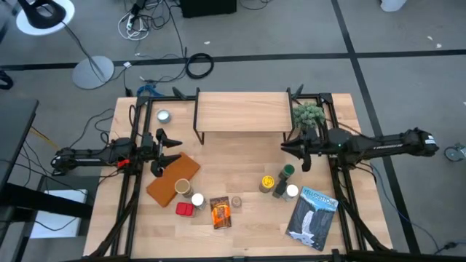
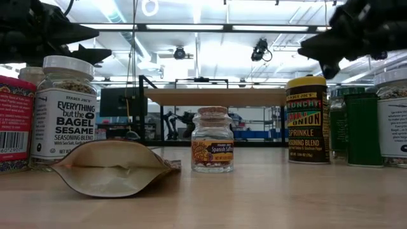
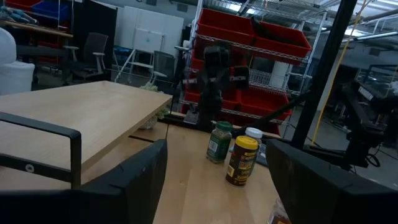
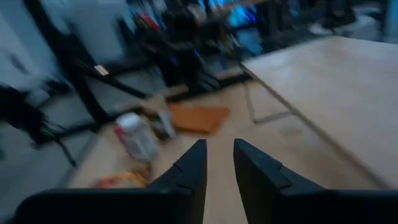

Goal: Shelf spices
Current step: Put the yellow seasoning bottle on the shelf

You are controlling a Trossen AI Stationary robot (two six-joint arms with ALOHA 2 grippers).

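The shelf (image 1: 240,113) stands at the far middle of the table on thin black legs, its wooden top board bare. The spices stand on the table in two groups. Near the right are a yellow-lidded jar (image 1: 268,182), a green-lidded jar (image 1: 288,172), a dark box (image 1: 279,190) and a white-lidded jar (image 1: 292,191). Near the left are a tan cylinder (image 1: 182,187), a white lid (image 1: 197,199), a red tin (image 1: 185,209), an orange packet (image 1: 220,212) and a small jar (image 2: 212,140). My left gripper (image 1: 175,151) is open at the left, above the table. My right gripper (image 4: 219,148) hovers off the shelf's right end, its fingers a narrow gap apart, holding nothing.
A flat brown slab (image 1: 172,178) lies beside my left gripper. A silver round tin (image 1: 163,116) sits at the far left, a small green plant (image 1: 308,115) at the far right, and a blue-covered book (image 1: 313,217) at the near right. Bare table lies between the two spice groups.
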